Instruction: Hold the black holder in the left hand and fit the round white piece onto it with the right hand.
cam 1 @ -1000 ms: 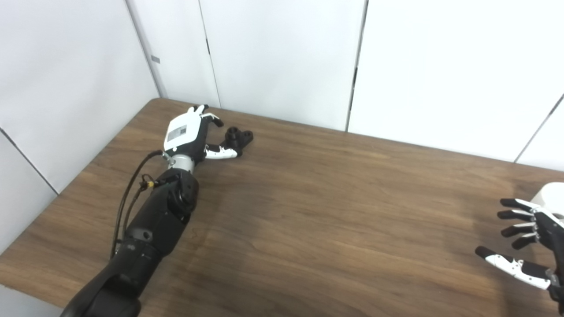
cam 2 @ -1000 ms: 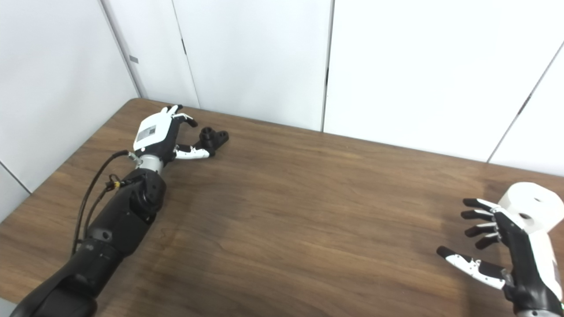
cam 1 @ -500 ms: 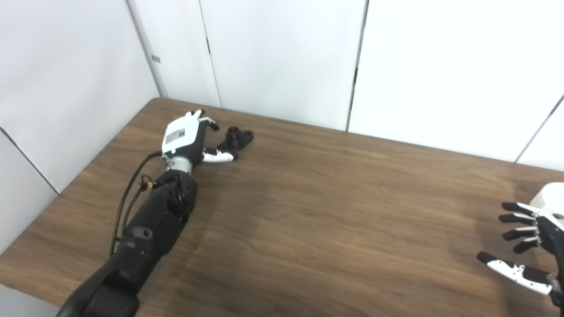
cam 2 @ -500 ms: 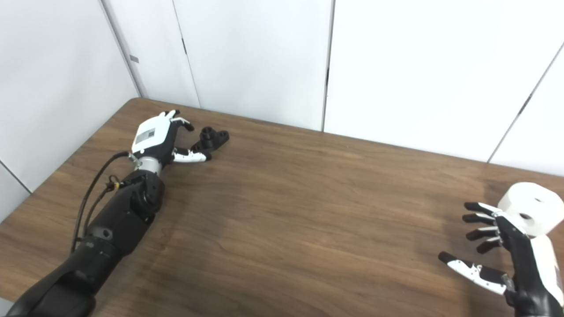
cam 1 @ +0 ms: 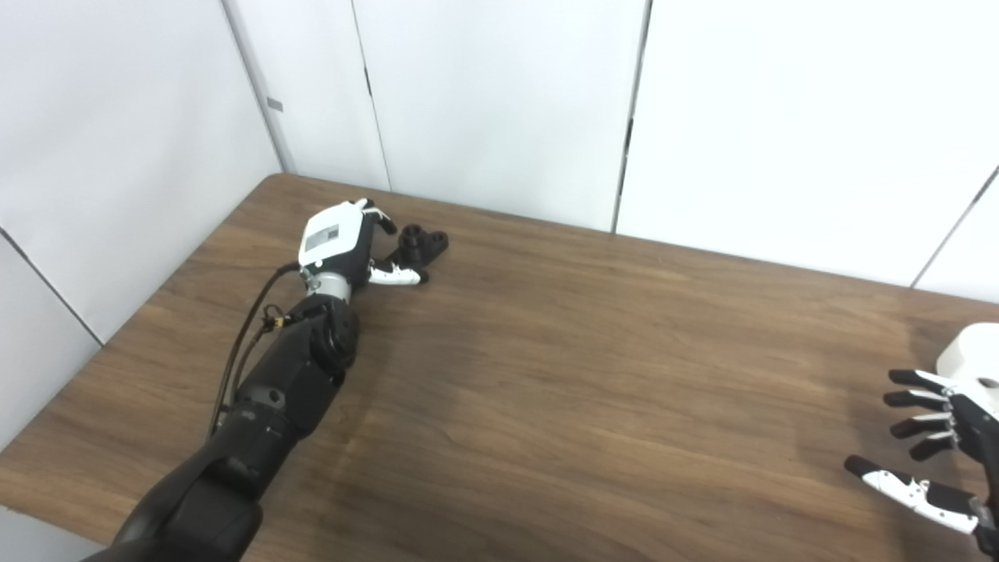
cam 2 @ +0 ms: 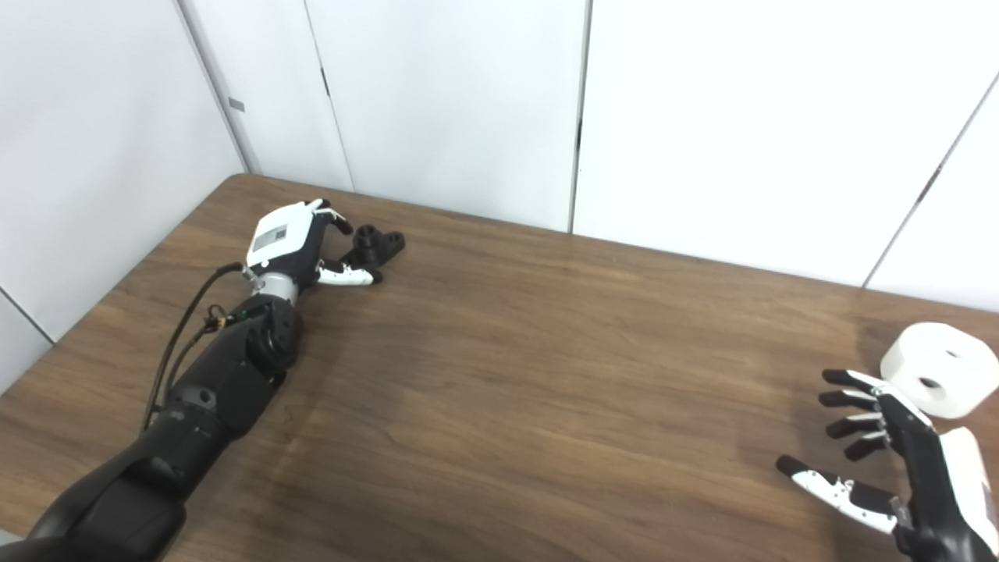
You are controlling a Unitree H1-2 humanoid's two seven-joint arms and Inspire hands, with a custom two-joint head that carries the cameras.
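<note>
White wall panels (cam 2: 437, 94) with dark vertical seams back the scene; below them runs a dark wood-grain table (cam 2: 531, 375), its far left corner at about 10 o'clock.

We note the left hand (cam 1: 337, 243) lying near that corner, white back plate up, its black forearm running down to 7 o'clock with a loose black cable (cam 1: 242, 343) looping beside the wrist. Its fingers are spread and hold nothing. The thumb (cam 1: 396, 275) points toward 3 o'clock, just below the black holder (cam 1: 420, 243); the fingertips (cam 2: 340, 222) sit just left of the holder. Whether any of them touches it we cannot tell. The holder rests on the table, a small black part with short round posts on top.

At 4 o'clock we see the right hand (cam 2: 897, 460), fingers apart and empty, palm turned toward the table's middle, thumb (cam 2: 827, 488) stretched toward 9 o'clock. The round white piece (cam 2: 939, 378) sits on the table just behind its fingertips, apart from them.

Differences between views: the right eye view shows the whole white piece, a thick disc with a central hole and a second hole in its front edge, plus the hand's white back plate. The left eye view cuts the piece (cam 1: 972, 361) off at the frame edge, and shows little of that hand beyond the fingers.
</note>
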